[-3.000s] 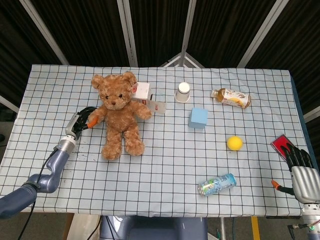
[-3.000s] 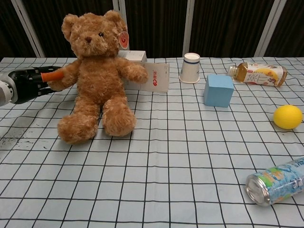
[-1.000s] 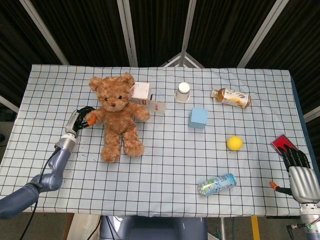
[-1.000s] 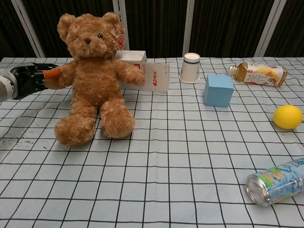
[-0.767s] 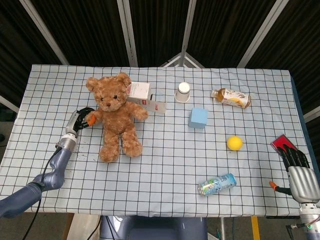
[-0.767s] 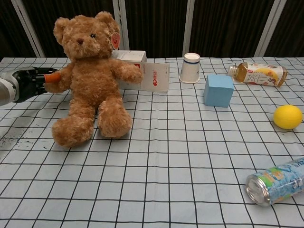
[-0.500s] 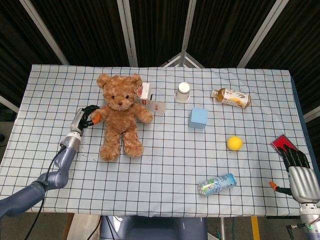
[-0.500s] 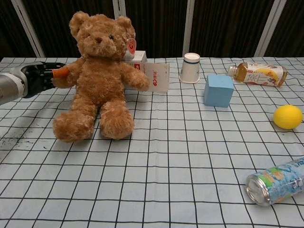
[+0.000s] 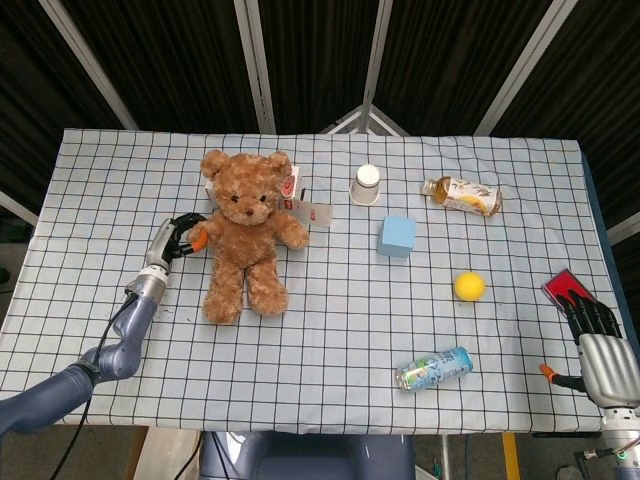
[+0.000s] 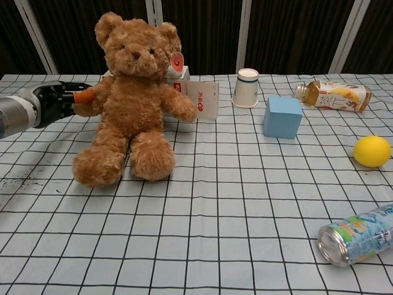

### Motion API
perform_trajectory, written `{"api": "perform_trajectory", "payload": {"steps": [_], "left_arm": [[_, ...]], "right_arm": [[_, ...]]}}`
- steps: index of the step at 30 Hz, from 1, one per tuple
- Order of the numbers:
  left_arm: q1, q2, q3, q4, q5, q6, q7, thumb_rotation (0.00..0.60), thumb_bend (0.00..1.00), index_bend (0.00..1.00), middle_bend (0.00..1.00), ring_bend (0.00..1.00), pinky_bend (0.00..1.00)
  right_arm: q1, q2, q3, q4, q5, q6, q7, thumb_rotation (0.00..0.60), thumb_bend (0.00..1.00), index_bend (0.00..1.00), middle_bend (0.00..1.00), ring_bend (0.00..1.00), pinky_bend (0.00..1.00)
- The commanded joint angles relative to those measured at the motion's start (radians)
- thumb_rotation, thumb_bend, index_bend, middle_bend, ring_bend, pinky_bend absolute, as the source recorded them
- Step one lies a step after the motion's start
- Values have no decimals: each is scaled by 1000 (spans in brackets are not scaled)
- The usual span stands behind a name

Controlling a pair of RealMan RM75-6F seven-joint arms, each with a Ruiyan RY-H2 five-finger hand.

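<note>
L hand (image 10: pixel 58 100) pinching teddy bear (image 10: pixel 134 98) by its arm, bear sitting upright on table (image 9: pixel 330 330) | R hand (image 9: pixel 600 340) at table's right edge, fingers extended, holding nothing

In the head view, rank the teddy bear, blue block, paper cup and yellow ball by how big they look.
1. teddy bear, by far the largest
2. blue block
3. paper cup and yellow ball: they look much alike, so no firm order between them.

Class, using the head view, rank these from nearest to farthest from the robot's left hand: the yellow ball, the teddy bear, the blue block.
1. teddy bear: its arm is held by the left hand.
2. blue block: mid-table, to the right of the bear.
3. yellow ball: farther right.
</note>
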Motion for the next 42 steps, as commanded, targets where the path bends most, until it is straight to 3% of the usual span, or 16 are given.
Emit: {"api": "perform_trajectory", "payload": {"steps": [1, 11, 27, 42], "left_arm": [[3, -4, 1, 25, -7, -11, 4, 600, 673, 481, 472, 98, 68], [-5, -30, -3, 71, 4, -30, -1, 600, 673, 479, 470, 95, 66], [-11, -19, -23, -46, 5, 43, 71, 600, 672, 478, 468, 95, 66], [-7, -67, -11, 141, -16, -49, 22, 600, 673, 478, 468, 95, 66]], "right_arm": [[0, 0, 1, 0, 0, 1, 1, 600, 131, 55, 18, 0, 0], [1, 1, 0, -2, 1, -3, -2, 600, 131, 55, 18, 0, 0], [-2, 6, -2, -5, -3, 2, 7, 600, 131, 55, 18, 0, 0], [1, 4, -2, -9, 2, -6, -2, 600, 131, 55, 18, 0, 0]]}}
